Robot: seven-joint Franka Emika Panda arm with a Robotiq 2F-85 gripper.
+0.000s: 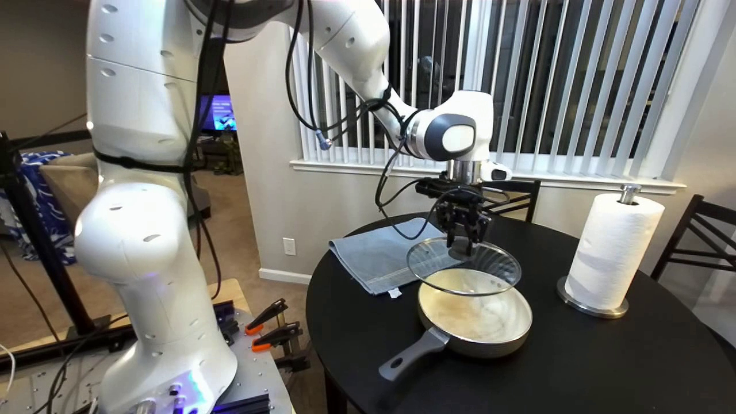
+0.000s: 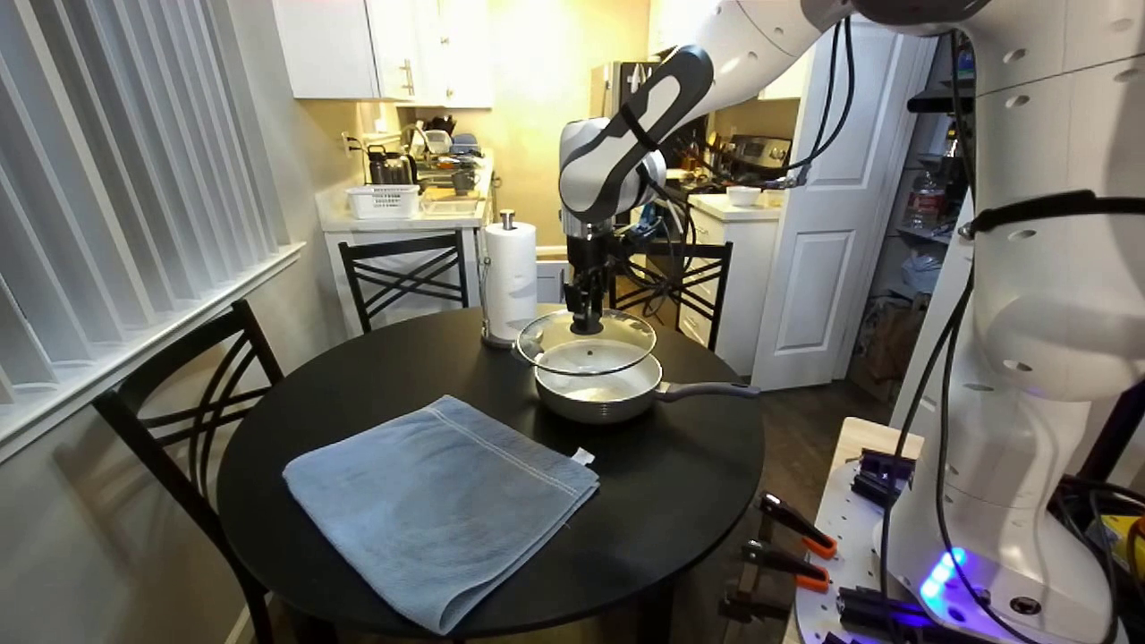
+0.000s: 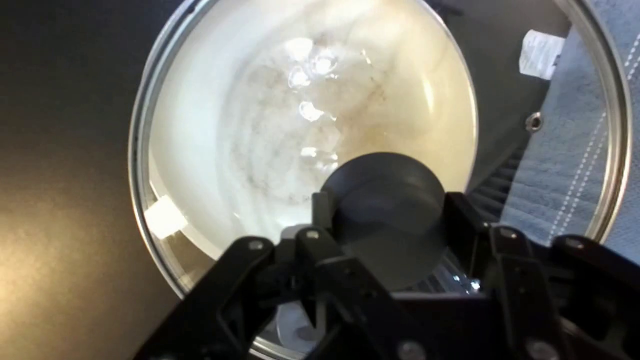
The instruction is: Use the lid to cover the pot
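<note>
Vertical blinds hang near a round black counter. At the far left of an exterior view, the white arm is mounted on a grey base plate; clamps with orange tips are fitted at the plate edge. Next to the right, a folded blue-grey cloth lies flat on the counter, a white tag projecting from its edge. Beyond the cloth, the hand points downward and grips the dark knob of the lid, its fingers set on either side. The lid, a clear disc with a metal rim, is suspended above the pot and apart from it. In the wrist view, the rim of the pot appears off-centre through the disc; part of the cloth shows through the disc's right side. The pot rests upright on the counter; its interior is pale cream, and its grey handle extends toward the arm's side. Further right, a paper towel roll stands upright on a metal holder. At the far right, a dark chair stands beside the counter.
</note>
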